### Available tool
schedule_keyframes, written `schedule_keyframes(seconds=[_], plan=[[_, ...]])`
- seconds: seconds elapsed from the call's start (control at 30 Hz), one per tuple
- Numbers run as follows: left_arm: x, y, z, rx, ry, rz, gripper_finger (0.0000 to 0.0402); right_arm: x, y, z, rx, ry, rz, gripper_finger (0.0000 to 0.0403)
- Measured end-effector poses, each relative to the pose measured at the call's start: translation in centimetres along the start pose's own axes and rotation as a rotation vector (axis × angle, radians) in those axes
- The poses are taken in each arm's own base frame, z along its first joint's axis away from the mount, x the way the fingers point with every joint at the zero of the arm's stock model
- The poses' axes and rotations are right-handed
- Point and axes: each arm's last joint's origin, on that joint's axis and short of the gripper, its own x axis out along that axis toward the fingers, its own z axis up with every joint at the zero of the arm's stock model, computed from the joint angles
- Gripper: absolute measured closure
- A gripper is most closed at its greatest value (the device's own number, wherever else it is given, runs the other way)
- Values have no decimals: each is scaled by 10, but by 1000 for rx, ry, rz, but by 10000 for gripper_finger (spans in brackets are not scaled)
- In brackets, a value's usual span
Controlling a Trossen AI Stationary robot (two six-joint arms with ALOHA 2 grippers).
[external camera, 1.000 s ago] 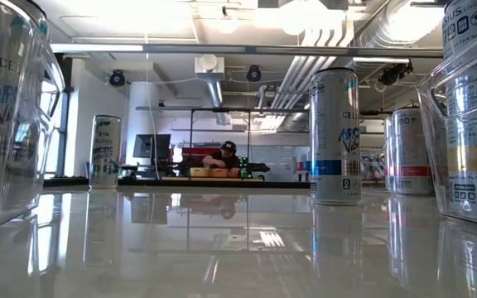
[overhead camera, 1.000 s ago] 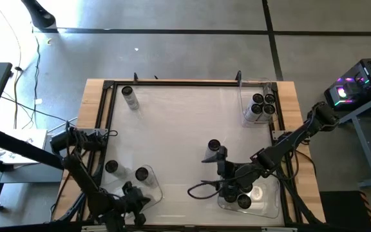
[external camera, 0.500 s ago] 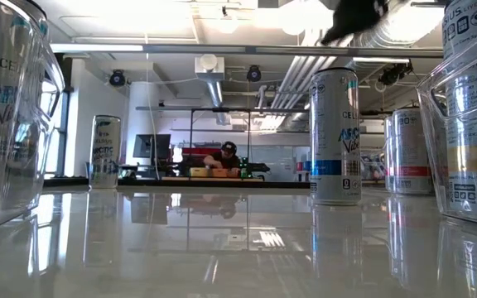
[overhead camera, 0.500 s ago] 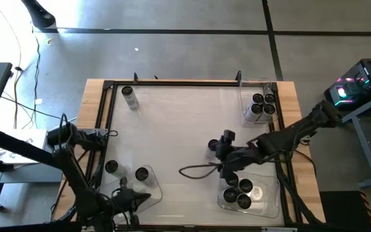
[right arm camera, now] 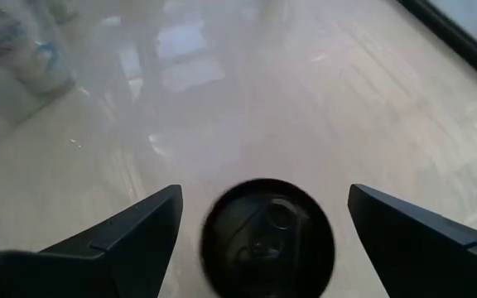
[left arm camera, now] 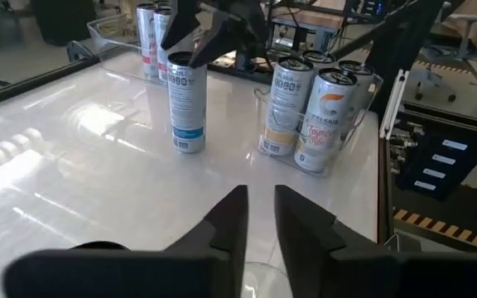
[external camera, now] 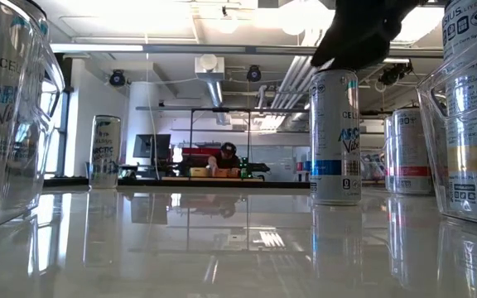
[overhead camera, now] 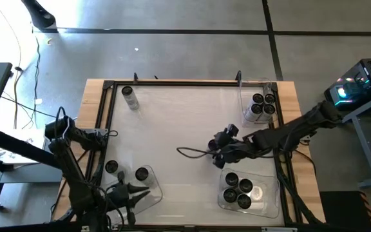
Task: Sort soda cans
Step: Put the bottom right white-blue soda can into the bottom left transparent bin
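Right gripper: I saw the right gripper [overhead camera: 216,149] out over the mid-table, directly above a lone soda can [overhead camera: 212,145]; in the right wrist view its two fingers [right arm camera: 122,240] were spread wide, one on each side of the can's dark top [right arm camera: 267,237], not touching it.
Lone can: upright on the bare white table [overhead camera: 172,122], just far of the near-right bin; in the low view it stood right of centre [external camera: 335,136] with the dark gripper mass just over its top.
Left gripper: the left gripper [overhead camera: 134,191] hung at the near-left corner, by the near-left bin; in the left wrist view its fingers [left arm camera: 230,223] were nearly together with a narrow gap, pinching nothing.
Near-right bin: clear bin [overhead camera: 272,205] held four cans [overhead camera: 237,190] packed together.
Far-right bin: clear bin [overhead camera: 245,103] at the far-right corner held four cans [overhead camera: 263,105].
Near-left bin: clear bin [overhead camera: 154,193] held one can [overhead camera: 142,174] that I could make out.
Loose cans: one can [overhead camera: 111,167] stood just left of the near-left bin; another can [overhead camera: 129,96] stood alone at the far-left corner.
Background: in the low view a person [external camera: 224,159] sat at a desk far behind the table.
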Motion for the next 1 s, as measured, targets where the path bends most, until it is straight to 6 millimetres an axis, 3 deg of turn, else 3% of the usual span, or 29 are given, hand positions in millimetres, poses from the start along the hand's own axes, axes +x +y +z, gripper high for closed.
schedule_keyframes(seconds=[0.23,0.43,0.57,0.73,0.9,1.0], plan=[[4,1,1,-11,8,10,275,16,3,-6,3,81,11,71],[3,1,1,-13,16,6,247,23,7,-7,9,74,17,157],[3,0,0,-11,38,-1,246,21,10,-1,2,62,35,165],[-4,2,5,2,55,-27,257,-6,32,36,-71,-101,157,165],[-19,10,23,-13,47,-76,273,-50,63,82,-248,-333,407,165],[-29,18,38,-36,14,-98,279,-65,85,106,-360,-436,533,165]])
